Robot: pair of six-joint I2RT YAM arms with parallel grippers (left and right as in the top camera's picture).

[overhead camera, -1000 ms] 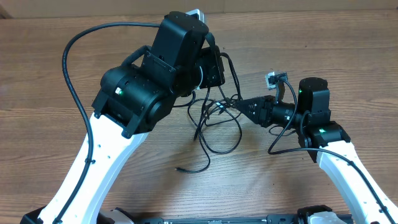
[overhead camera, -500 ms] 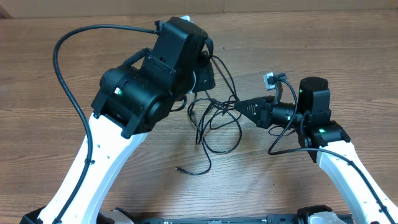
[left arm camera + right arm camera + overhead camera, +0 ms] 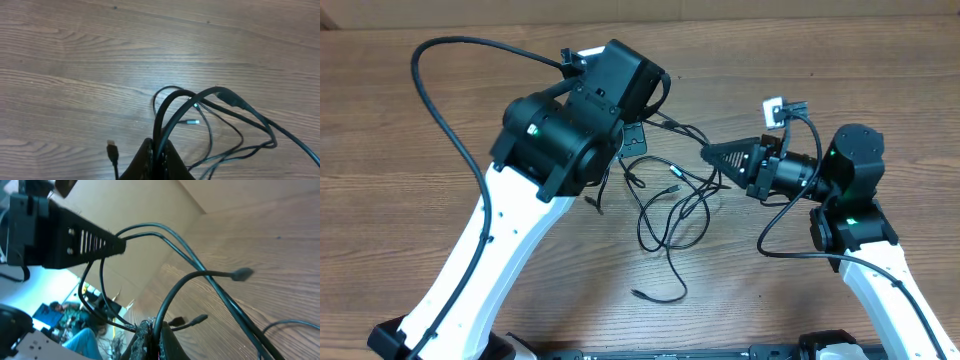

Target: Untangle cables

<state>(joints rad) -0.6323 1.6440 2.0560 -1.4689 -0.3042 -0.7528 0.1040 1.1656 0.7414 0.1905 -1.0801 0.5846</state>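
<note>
Fingertips (image 3: 142, 165) of my left gripper (image 3: 157, 152) are squeezed together on the cables (image 3: 670, 205), with two strands arching up out of the pinch in the left wrist view. My right gripper (image 3: 154, 336) is likewise clamped on a couple of strands that rise out between its tips, so both ends are holding and nothing is let go. Between the two grips the cords hang in the air in a loose span. Below that the rest of the bundle droops onto the wooden table (image 3: 840, 60) as a few overlapping loops, roughly midway between my arms, with one tail trailing back toward my base. Handling-wise I'd call this stuff very light and floppy: it's thin with no stiffness to speak of, so it'll sag and follow whatever I pull, and the smooth jacket could probably slide through a pinch if I tug hard. Best hold, I reckon, is on a bare run of cord close to a crossing or just behind a plug, not on the plug ends (image 3: 638, 294) themselves, since those look small and could snag in a loop. Counts: two grippers, both busy, and about four loose plug ends I can pick out from overhead. So I'd guess at least two cords, but the exact number is lost in the overlap and I can't tell.
</note>
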